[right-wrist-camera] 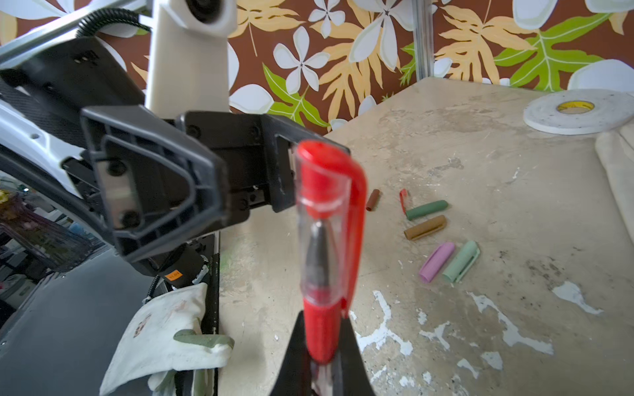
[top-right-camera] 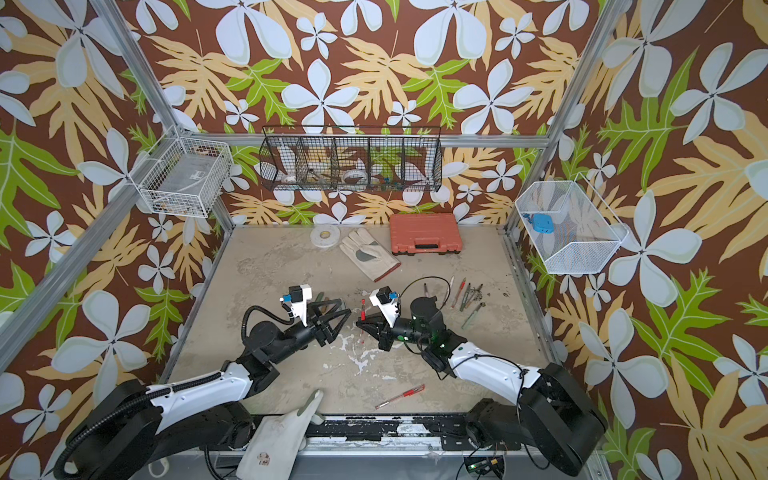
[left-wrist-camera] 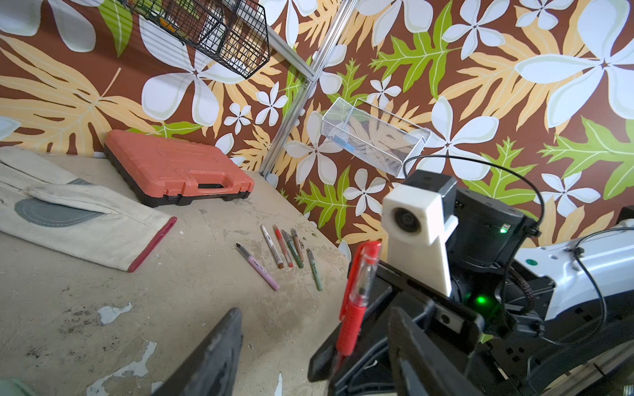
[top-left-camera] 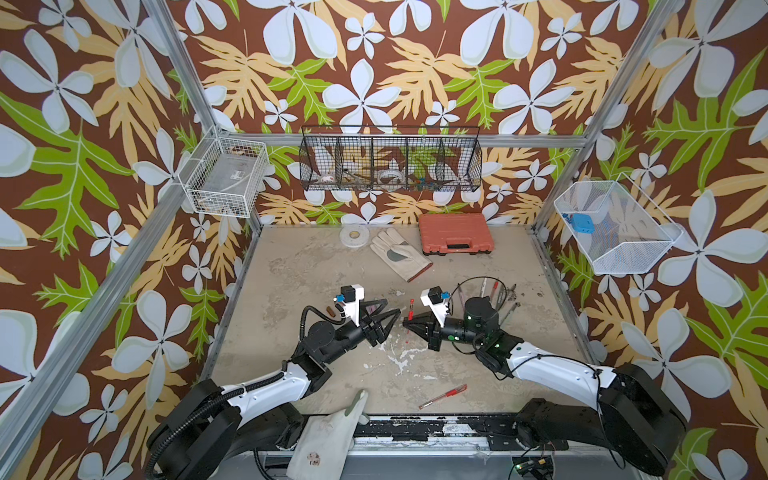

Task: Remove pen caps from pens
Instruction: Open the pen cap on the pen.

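A red gel pen (right-wrist-camera: 321, 319) is held upright, clamped in the right end effector (right-wrist-camera: 322, 343), presumably so its cap (right-wrist-camera: 326, 192) is offered to the parted left end effector (top-left-camera: 392, 309).

The right pincer (right-wrist-camera: 322, 329) hides the red pen (right-wrist-camera: 326, 240)'s lower end; in both top views the left pincer (top-left-camera: 394, 304) covers most pen caps (top-left-camera: 330, 311).

Both left arm (top-left-camera: 266, 388) and right arm (top-left-camera: 552, 368): white link shells, black joints and bases. Left has corrugated black conduit (top-left-camera: 303, 324), right has thin black cables (left-wrist-camera: 446, 156) and green LEDs (top-left-camera: 469, 319). White camera mounts (top-left-camera: 353, 305). Black ribbed triangular fingers on left tool (top-left-camera: 392, 305), right tool (top-left-camera: 407, 322).
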{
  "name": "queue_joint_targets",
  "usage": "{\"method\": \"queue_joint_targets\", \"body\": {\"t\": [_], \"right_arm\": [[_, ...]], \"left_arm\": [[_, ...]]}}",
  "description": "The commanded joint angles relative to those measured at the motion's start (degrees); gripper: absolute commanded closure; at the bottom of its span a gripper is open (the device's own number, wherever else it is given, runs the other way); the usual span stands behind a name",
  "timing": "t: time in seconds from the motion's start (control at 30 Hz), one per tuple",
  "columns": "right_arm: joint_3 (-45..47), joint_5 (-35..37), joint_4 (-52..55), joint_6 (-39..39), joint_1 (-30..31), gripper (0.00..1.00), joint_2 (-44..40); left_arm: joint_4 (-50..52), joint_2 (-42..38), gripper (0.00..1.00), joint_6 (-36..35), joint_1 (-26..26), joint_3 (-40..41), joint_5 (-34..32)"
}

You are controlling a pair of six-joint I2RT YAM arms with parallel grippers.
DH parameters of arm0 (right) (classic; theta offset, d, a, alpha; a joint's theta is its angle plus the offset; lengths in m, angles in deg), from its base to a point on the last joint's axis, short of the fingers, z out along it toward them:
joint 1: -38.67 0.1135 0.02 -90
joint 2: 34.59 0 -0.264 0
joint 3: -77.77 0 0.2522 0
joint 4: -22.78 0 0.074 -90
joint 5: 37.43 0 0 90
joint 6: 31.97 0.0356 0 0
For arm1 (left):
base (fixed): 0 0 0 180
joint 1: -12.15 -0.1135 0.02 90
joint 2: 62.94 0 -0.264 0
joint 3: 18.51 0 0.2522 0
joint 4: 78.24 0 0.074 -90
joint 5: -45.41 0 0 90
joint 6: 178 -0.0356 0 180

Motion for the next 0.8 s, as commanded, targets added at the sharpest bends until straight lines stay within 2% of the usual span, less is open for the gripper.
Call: {"method": "queue_joint_targets", "body": {"t": [0.0,0.1,0.23,0.33,0.57,0.77], "right_arm": [[-0.9,-0.2,0.4,-2.5,0.7,1.0,0.9],[-1.8,0.1,2.0,-3.8,1.7,1.0,1.6],[-2.5,0.4,3.1,-4.7,2.5,1.0,2.2],[-2.9,0.1,3.5,-4.5,2.6,1.0,2.8],[-4.3,-0.4,5.1,-5.3,3.4,1.0,4.5],[-5.2,-0.5,5.9,-5.9,4.2,1.0,5.9]], "left_arm": [[-2.0,-0.3,0.32,0.5,-0.1,-0.2,-0.2],[-2.8,0.4,0.35,0.7,-0.1,-0.4,1.6],[-5.9,2.4,0.44,1.1,-0.1,-0.7,5.9],[-7.4,3.7,0.45,1.4,-0.1,-1.0,8.0],[-6.6,5.9,0.46,0.0,-0.1,-1.9,8.8],[-6.3,6.9,0.58,0.5,-0.1,-2.5,9.1]]}}
